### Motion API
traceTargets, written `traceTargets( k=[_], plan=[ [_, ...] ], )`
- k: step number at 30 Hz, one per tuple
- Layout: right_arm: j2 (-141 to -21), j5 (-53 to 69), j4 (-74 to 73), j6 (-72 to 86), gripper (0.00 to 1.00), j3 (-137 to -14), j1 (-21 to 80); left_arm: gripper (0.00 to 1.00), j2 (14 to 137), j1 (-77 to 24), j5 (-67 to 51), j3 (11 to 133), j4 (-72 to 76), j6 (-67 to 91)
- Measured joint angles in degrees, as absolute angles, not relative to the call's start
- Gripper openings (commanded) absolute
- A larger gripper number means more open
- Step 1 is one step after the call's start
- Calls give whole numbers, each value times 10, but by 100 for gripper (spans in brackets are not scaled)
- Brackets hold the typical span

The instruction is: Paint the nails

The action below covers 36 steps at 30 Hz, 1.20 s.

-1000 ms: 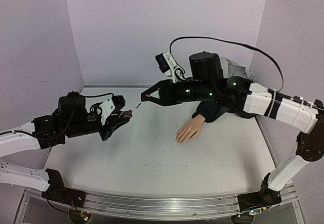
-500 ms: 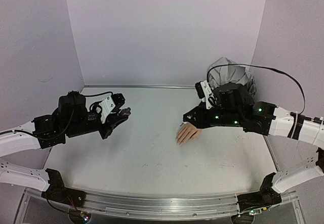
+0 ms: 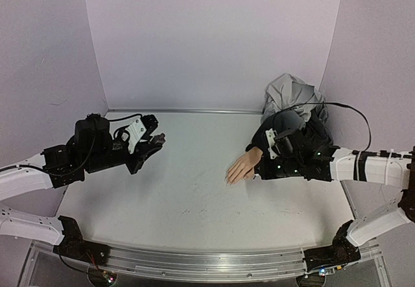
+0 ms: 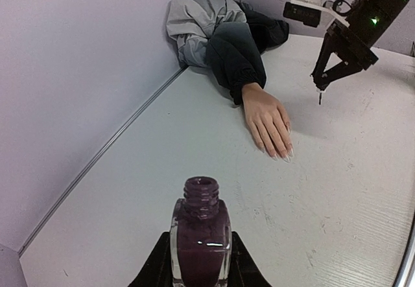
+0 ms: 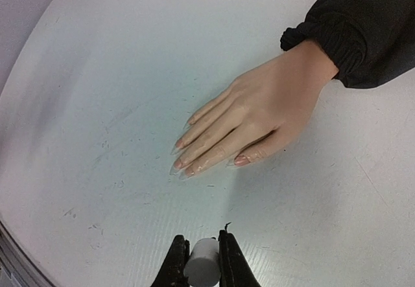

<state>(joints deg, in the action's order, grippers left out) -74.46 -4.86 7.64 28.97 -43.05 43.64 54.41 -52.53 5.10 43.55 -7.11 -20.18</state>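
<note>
White table (image 3: 194, 216), lilac walls. Mannequin hand (image 3: 244, 166) is lying at 3 o'clock, its nails (image 5: 175, 164) pointing toward 8 and looking mostly unpainted. Left gripper (image 3: 154, 142) is clamping an uncapped bottle (image 4: 200, 235); right gripper (image 5: 201, 248) is pinching the brush cap (image 5: 201, 266) near the fingertips. Painting is apparently barely starting.

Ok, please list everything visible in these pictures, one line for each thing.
mannequin hand: one, peach, flat on the table
nails: about five, pale pink, at its fingertips
sleeve: one, dark navy, at its wrist
cloth: one, grey, crumpled in the far right corner
polish bottle: one, dark purple, uncapped, in the left gripper
cap: one, white, in the right gripper
table: one, white, under everything
left gripper: one, black, shut on the polish bottle
right gripper: one, black, shut on the cap
</note>
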Motion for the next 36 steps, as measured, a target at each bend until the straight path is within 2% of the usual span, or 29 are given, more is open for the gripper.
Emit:
traceTargets(
  k=[15,36],
  plan=[
    [-804,-25,222,225,0,-376,403,0,566,-485,41,447,-71,-166],
    [-877,-28,309,189,0,-373,400,0,574,-479,40,449,-71,-165]
  ],
)
